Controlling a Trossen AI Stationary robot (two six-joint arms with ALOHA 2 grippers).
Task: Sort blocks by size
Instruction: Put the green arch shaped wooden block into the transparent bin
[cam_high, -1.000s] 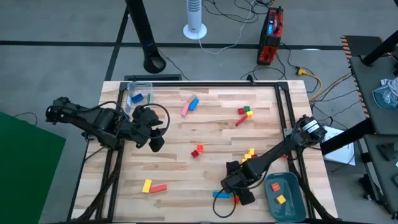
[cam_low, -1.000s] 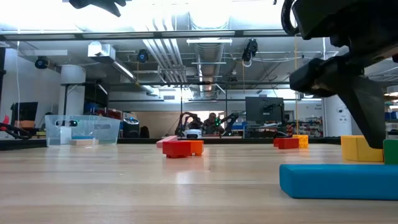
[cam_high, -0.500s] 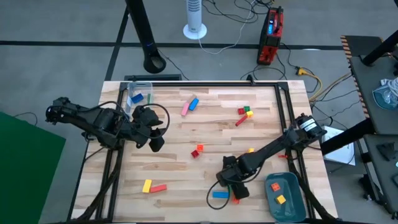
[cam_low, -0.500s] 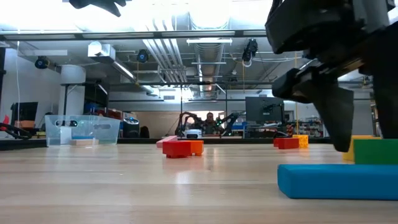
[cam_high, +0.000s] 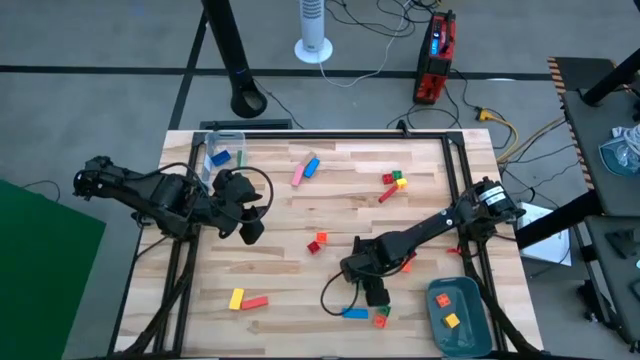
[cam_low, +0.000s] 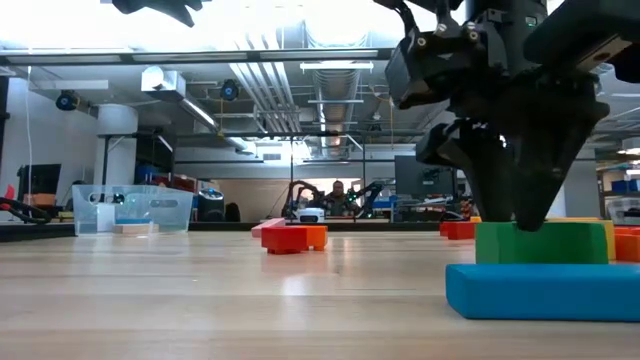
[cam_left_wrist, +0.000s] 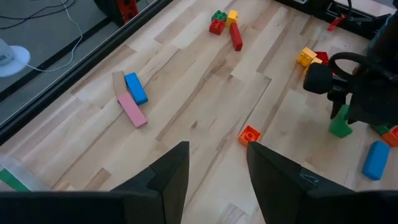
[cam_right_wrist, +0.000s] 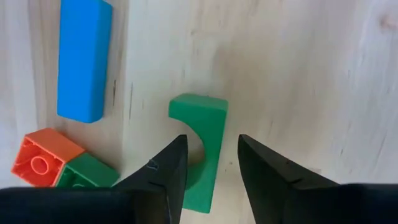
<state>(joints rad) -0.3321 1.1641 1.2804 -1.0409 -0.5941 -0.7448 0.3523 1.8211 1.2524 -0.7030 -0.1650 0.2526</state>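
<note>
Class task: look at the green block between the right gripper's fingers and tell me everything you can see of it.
The green block is a small, smooth piece that looks like plastic, with a curved notch cut into one side, like an arch. It lies on the wooden table near the front, beside a long blue block and an orange and green pair. It touches neither of them. The right gripper straddles it, one finger on each side; whether they press it cannot be told.

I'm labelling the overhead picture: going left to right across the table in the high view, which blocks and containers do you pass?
Clear box → yellow block → pink bar → small red block → long blue block → red bar → grey-blue tray.
</note>
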